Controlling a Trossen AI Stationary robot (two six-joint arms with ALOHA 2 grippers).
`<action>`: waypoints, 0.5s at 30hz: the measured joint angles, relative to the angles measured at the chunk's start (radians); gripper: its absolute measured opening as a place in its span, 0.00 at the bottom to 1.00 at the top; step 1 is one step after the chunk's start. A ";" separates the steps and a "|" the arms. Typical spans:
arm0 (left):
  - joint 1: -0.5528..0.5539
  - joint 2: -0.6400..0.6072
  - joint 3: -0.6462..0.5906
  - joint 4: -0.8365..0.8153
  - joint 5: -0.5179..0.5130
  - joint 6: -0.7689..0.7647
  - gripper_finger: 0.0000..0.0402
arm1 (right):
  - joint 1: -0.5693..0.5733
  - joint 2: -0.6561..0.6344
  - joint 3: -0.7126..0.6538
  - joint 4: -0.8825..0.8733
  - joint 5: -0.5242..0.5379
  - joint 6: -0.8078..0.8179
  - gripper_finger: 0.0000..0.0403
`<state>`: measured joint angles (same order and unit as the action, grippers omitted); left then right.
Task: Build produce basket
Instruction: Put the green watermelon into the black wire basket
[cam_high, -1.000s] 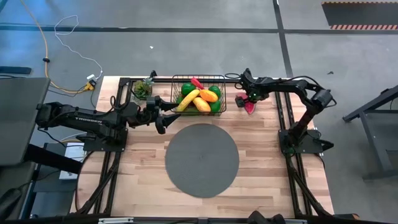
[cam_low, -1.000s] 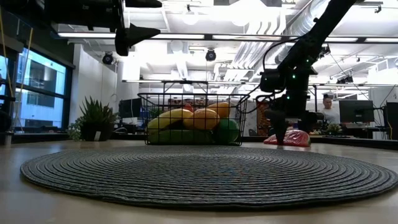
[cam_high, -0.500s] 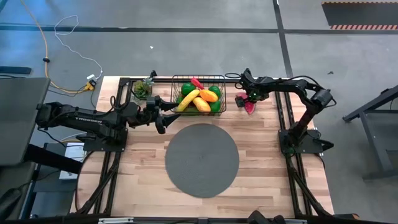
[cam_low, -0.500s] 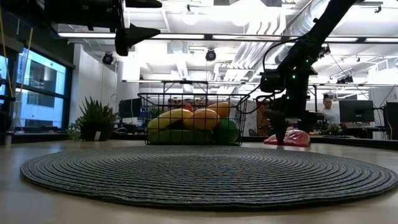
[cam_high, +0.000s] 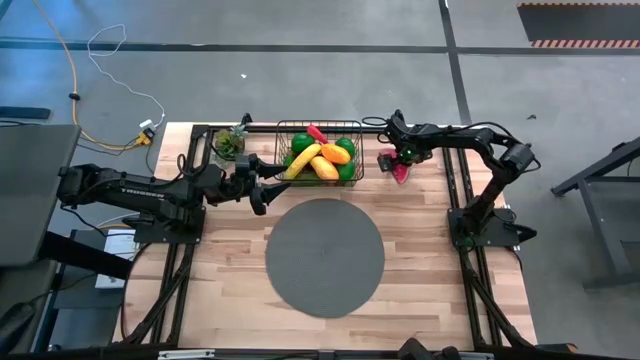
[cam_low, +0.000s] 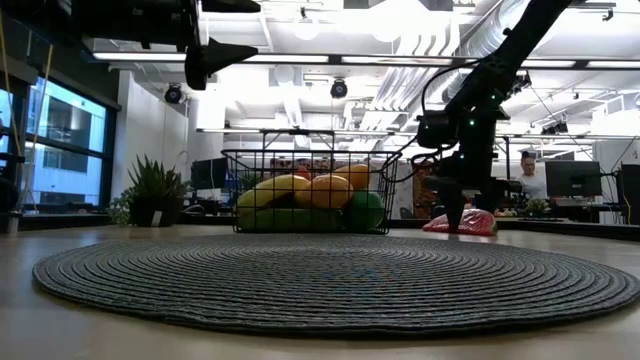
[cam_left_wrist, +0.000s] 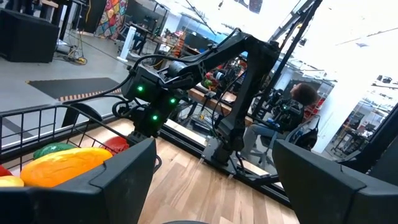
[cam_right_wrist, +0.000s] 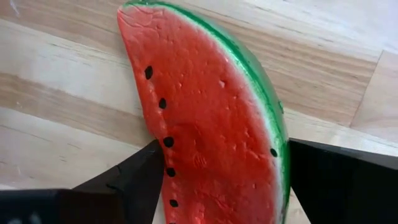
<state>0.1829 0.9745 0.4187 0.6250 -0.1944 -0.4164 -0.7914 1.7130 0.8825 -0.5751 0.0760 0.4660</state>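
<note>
A: Watermelon slice (cam_right_wrist: 211, 118) lay flat on the bare wood, just beside the basket (cam_high: 318, 150) on its right-arm side, outside the mesh. You had the right gripper (cam_high: 400, 163) down over it, 1 finger on each side of the slice in the wrist view.

B: Was it held?

A: Could not tell. The 2 fingers straddled the slice and the near one looked to touch the red face, but I could not see a firm pinch. Call it part closed around the fruit, grip unconfirmed.

B: Advice for the step?

A: My judgement: you should have finished the squeeze across the thin dimension, rind to flesh, before any lift. The slice is a wedge and would likely slip out if pinched near the tapered tip. Then lift straight, high enough to clear the basket rim, which stood well above the fruit in the low view.

B: And the drop?

A: The basket already held the banana (cam_high: 303, 158), an orange piece (cam_high: 336, 154), green fruit (cam_high: 298, 142) and a red chilli (cam_high: 318, 133), heaped fairly full. You wanted to release low, onto the pile's right side, so it would not roll out.

B: Left arm?

A: The left gripper (cam_high: 258, 188) hung above the table beside the basket's left end, fingers wide apart, nothing in them. Clear of your path, I judged.
</note>
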 joint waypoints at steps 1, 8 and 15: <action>0.000 0.000 0.000 0.000 0.000 0.000 0.77 | 0.000 0.000 0.000 0.000 0.000 0.000 0.68; 0.000 0.000 0.000 -0.002 0.000 0.000 0.77 | 0.000 -0.001 0.000 -0.001 0.000 0.000 0.68; 0.000 0.000 0.000 -0.008 0.000 0.000 0.77 | -0.001 -0.083 -0.011 -0.014 0.015 -0.078 0.67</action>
<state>0.1829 0.9745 0.4187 0.6166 -0.1940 -0.4164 -0.7925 1.6297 0.8715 -0.5887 0.0910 0.3877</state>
